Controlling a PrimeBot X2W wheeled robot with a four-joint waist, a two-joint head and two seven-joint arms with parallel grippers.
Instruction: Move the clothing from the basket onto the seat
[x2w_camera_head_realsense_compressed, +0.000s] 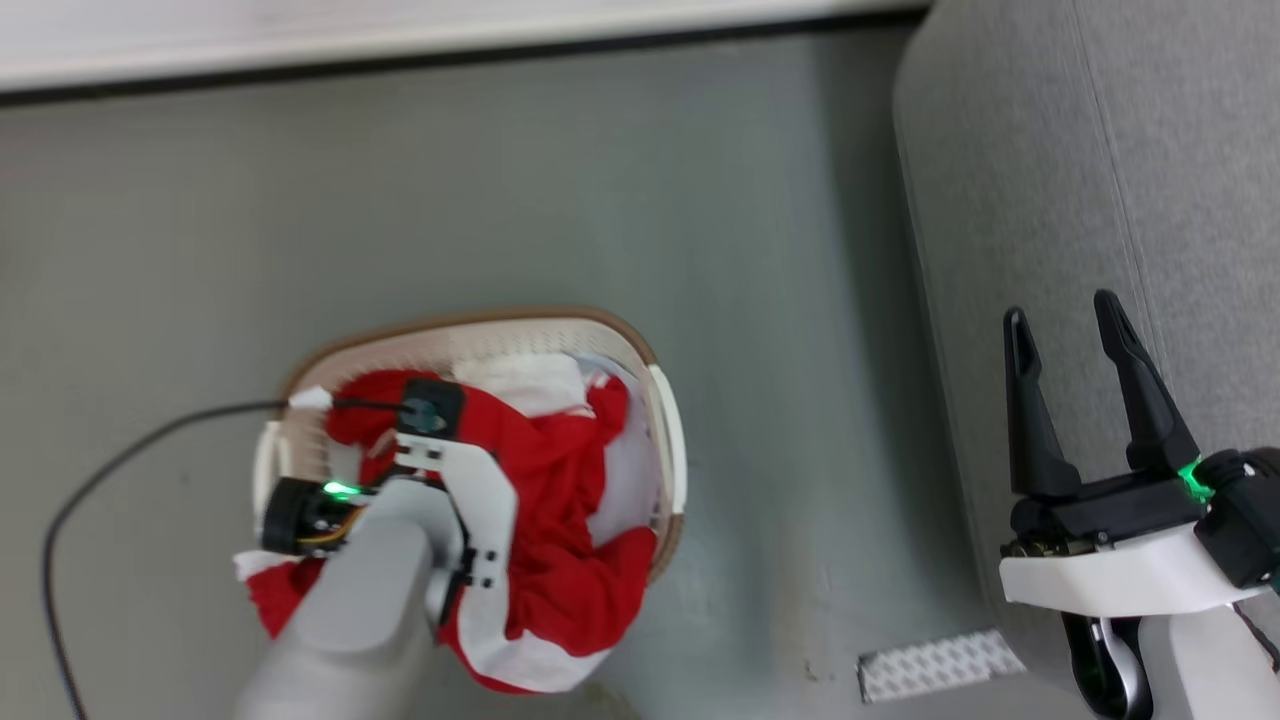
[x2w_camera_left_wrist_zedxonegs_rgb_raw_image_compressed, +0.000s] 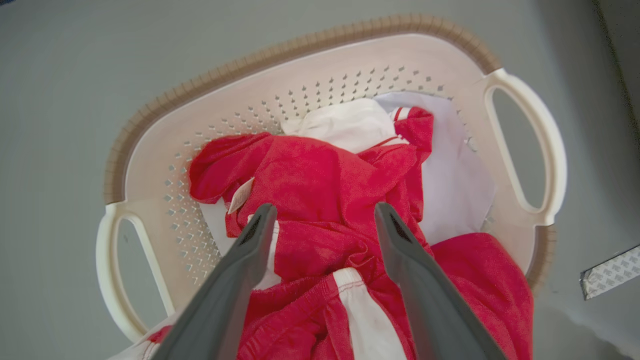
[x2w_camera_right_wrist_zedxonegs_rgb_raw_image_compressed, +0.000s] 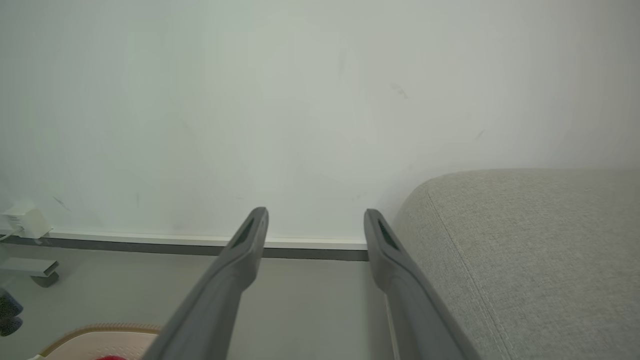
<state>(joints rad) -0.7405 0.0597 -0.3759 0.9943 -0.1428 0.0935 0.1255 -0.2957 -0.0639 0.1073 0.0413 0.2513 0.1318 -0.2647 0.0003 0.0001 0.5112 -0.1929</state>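
The clothing (x2w_camera_head_realsense_compressed: 560, 480), red with white panels, is heaped in the cream basket (x2w_camera_head_realsense_compressed: 520, 330) on the floor and spills over its near rim. My left wrist (x2w_camera_head_realsense_compressed: 430, 440) hangs over the heap and hides its own fingers in the head view. In the left wrist view my left gripper (x2w_camera_left_wrist_zedxonegs_rgb_raw_image_compressed: 324, 210) stands open well above the clothing (x2w_camera_left_wrist_zedxonegs_rgb_raw_image_compressed: 320, 170), nothing between its fingers, over the basket (x2w_camera_left_wrist_zedxonegs_rgb_raw_image_compressed: 300, 50). My right gripper (x2w_camera_head_realsense_compressed: 1085, 330) is open and empty beside the grey seat (x2w_camera_head_realsense_compressed: 1100, 150). The right wrist view shows the right gripper (x2w_camera_right_wrist_zedxonegs_rgb_raw_image_compressed: 316, 214) left of the seat (x2w_camera_right_wrist_zedxonegs_rgb_raw_image_compressed: 525, 250).
A pale white pad (x2w_camera_left_wrist_zedxonegs_rgb_raw_image_compressed: 460, 170) lies under the clothing in the basket. A black cable (x2w_camera_head_realsense_compressed: 100, 480) hangs from my left wrist, out to the left of the basket. A patterned strip (x2w_camera_head_realsense_compressed: 940, 665) lies on the floor by the seat's base. The wall's baseboard (x2w_camera_head_realsense_compressed: 400, 50) lies beyond.
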